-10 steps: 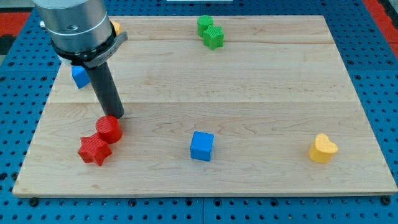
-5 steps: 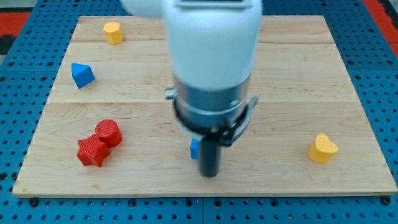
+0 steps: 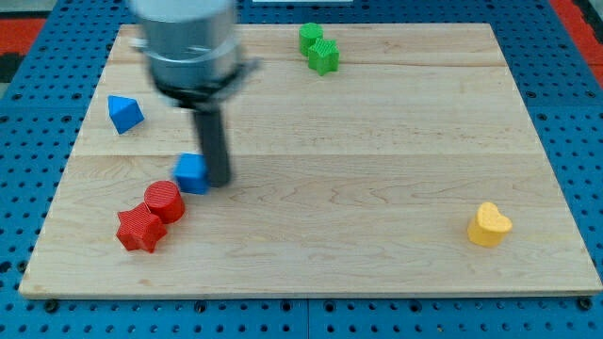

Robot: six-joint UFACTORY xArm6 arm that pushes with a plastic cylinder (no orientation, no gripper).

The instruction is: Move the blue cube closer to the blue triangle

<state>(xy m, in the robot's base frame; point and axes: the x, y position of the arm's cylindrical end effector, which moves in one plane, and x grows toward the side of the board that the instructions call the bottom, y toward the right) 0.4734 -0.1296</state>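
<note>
- Pushing underway: your tip (image 3: 218, 180) touches blue cube (image 3: 191, 173) on its right side; no gripper, just a rod.
- Cube sits w/ gap below-right of blue triangle (image 3: 123, 113), just above red cylinder (image 3: 164, 200).
- Left: close remaining gap up-left.

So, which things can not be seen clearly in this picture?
- Camera view: motion blur softens my tip, but contact with the blue cube can be told.
- The arm hides the board's top-left corner; anything there is unseen.
- The arm's top is cut off by the view's top.
- The two green blocks are too small to name their shapes.
</note>
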